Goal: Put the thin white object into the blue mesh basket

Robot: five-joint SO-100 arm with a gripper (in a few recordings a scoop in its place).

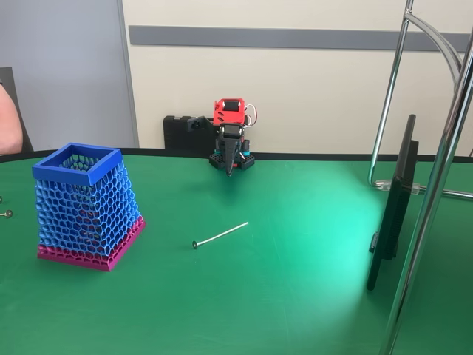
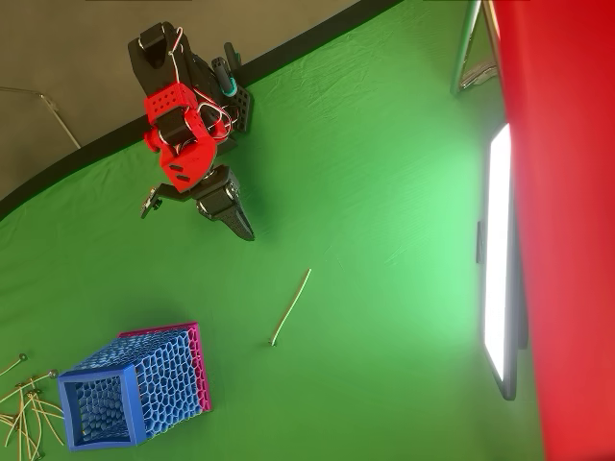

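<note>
Nearest, standing on green counter (image 1: 295,296): blue mesh basket (image 1: 87,207), contents not discernible through mesh. Just beyond, lying flat and apart from basket: thin white object (image 1: 220,235). Farthest, at counter's back edge: claw (image 1: 230,168), pointing down, fingers together, gripping nothing.

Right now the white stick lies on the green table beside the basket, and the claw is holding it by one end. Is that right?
Not quite. The stick does lie on the table beside the basket, but the claw is not holding it: in the fixed view it hangs well behind the stick, apart from it, with nothing in it.
</note>
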